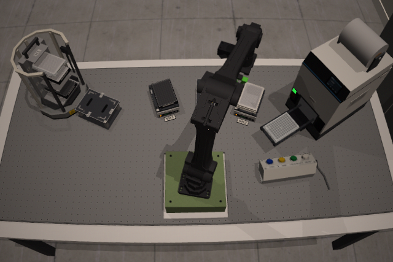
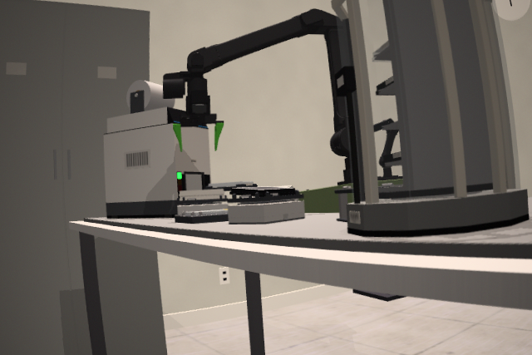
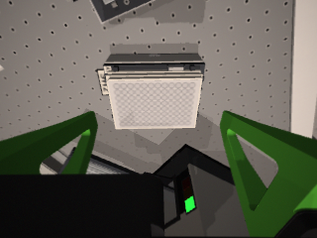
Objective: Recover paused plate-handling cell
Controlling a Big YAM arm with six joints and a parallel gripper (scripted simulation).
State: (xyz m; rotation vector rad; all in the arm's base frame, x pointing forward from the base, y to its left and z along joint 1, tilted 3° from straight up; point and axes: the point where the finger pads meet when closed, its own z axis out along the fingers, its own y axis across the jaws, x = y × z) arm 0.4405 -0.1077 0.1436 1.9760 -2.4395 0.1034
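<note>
My gripper is open and empty. It hangs high above the back of the deck, near the plate shaker SH2. A white plate lies on SH2, below and ahead of my green fingers. Its outline looks slightly shifted against the shaker's. I cannot tell whether it is down inside the locators. The shaker SH1 carries a dark plate. A white plate sticks out of the top slot of the hotel H1. The nest N6 in front of H1 is bare.
The sealer SEAL stands at the right, with a white plate on its extended tray. PANEL sits in front of it, with blue, yellow, green and white keys. The arm's green base is at centre front.
</note>
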